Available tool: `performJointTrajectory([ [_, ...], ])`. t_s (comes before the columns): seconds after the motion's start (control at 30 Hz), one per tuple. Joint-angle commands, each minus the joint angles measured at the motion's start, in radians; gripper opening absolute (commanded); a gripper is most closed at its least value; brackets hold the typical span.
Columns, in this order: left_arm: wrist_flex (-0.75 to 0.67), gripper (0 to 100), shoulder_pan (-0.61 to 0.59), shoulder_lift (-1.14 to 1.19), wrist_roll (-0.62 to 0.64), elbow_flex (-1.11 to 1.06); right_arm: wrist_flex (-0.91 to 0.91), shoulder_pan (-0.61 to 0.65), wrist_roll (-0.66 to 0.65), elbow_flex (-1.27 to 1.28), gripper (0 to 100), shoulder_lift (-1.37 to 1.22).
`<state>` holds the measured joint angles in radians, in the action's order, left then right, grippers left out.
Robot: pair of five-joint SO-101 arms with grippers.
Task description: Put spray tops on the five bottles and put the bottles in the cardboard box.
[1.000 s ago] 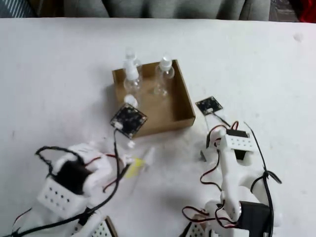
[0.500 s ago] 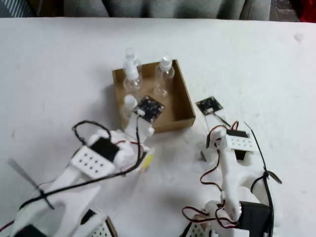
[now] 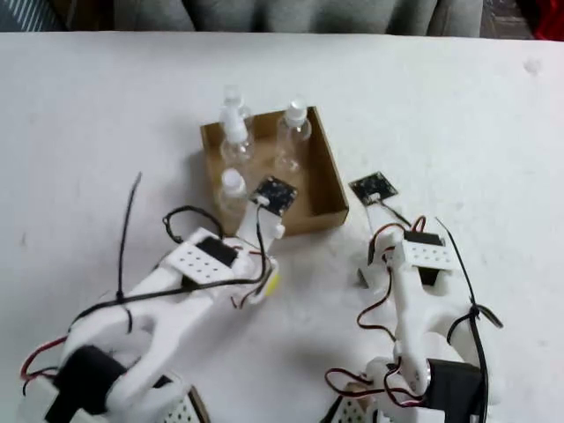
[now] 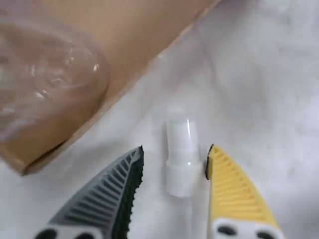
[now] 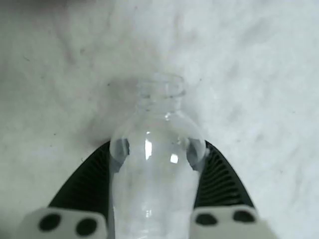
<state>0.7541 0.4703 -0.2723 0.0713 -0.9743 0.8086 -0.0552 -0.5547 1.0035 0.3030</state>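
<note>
My left gripper (image 4: 174, 148) straddles the loose spray top (image 4: 180, 154) beside the cardboard box (image 4: 144, 30), jaws apart to pinch it; my right gripper (image 5: 157, 147) clamps the uncapped bottle (image 5: 159, 114), I judge for capping

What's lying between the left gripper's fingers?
A white spray top, lying on the table between the open fingers of the left gripper, in the left wrist view.

A small robotics test bench. The left white plastic robot arm (image 3: 167, 304) and the matching right arm (image 3: 414, 300), both trailing bare red and black wires, stand on a plain white tabletop (image 3: 458, 106). Grey upholstered seat backs (image 3: 308, 13) line its far edge
</note>
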Motion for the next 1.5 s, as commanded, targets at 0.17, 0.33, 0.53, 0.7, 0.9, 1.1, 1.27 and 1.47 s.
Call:
performJointTrajectory([
  [0.17,-0.112,19,0.031,0.099,0.011,0.057,-0.013,-0.007,-0.005,-0.002,1.5,-0.004],
  [0.33,-0.117,19,0.076,0.099,0.011,0.021,-0.013,-0.007,-0.005,-0.002,1.5,-0.004],
  [0.53,-0.109,9,0.074,0.096,0.011,0.017,-0.013,-0.007,-0.005,-0.003,1.5,-0.004],
  [0.7,-0.109,3,0.074,0.094,0.011,0.017,-0.013,-0.007,-0.005,-0.003,1.5,-0.004],
  [0.9,-0.11,2,0.076,0.088,0.012,-0.003,-0.013,-0.007,-0.005,-0.003,1.5,-0.004],
  [1.1,-0.109,2,0.076,-0.05,0.012,-0.084,-0.013,-0.007,-0.005,-0.003,1.5,-0.004],
  [1.27,-0.109,2,0.076,-0.22,0.005,-0.184,-0.013,-0.007,-0.002,-0.003,1.5,-0.004],
  [1.47,-0.118,2,0.074,-0.312,0.003,-0.247,-0.013,-0.012,0.003,-0.002,1.5,-0.004],
])
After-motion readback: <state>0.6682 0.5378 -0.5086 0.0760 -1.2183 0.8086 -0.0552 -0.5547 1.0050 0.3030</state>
